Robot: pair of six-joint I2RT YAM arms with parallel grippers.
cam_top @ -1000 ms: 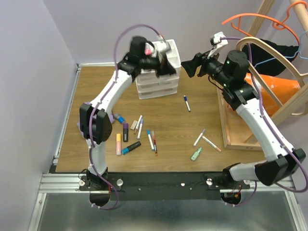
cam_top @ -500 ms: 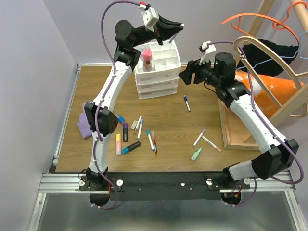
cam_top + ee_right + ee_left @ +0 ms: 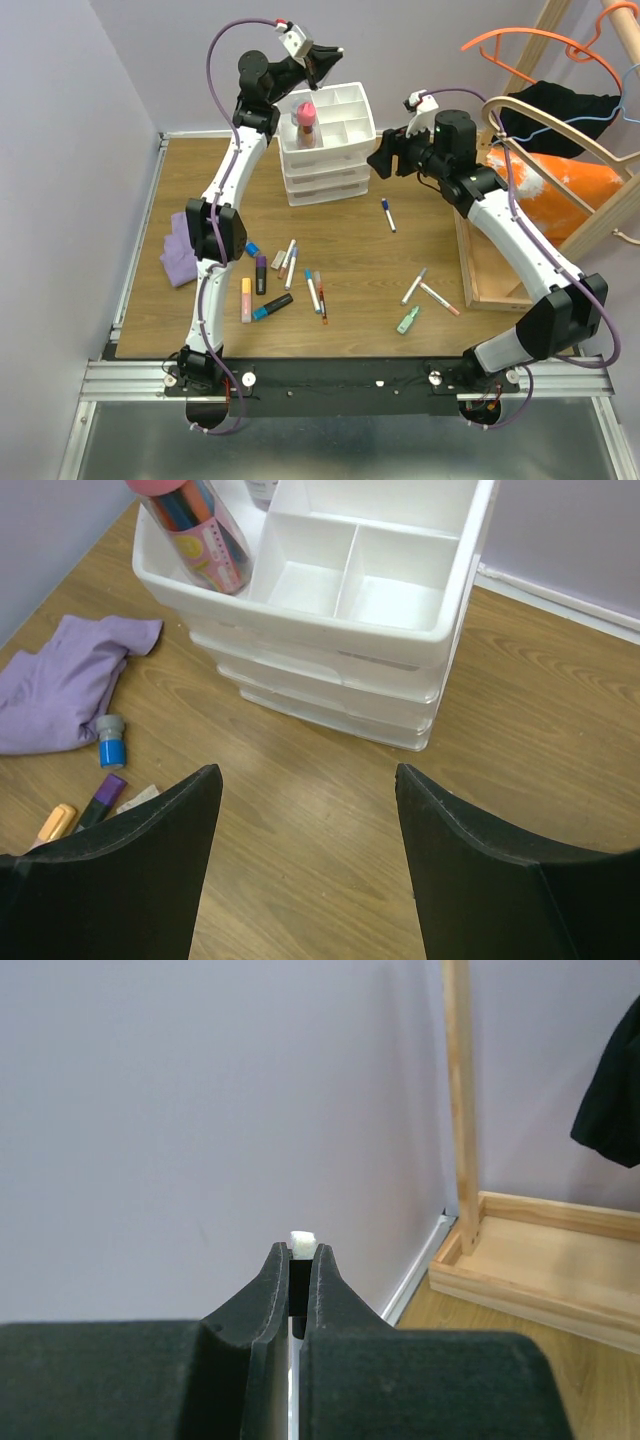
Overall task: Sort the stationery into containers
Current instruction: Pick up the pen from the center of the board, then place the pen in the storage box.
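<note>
Two robot arms work over a wooden table [image 3: 350, 250]. Pens and markers [image 3: 288, 268] lie scattered on it in front of a white drawer organiser [image 3: 325, 165]. A pink-lidded tube [image 3: 305, 118] stands in one top compartment. The left tool [image 3: 302, 1252], high above the organiser, is pinched closed; a white speck [image 3: 302, 1239] between its tips cannot be identified. The right tool [image 3: 305, 780] hovers beside the organiser, spread wide and empty. The pens look light, stiff and prone to rolling, so gripping mid-barrel seems best.
</note>
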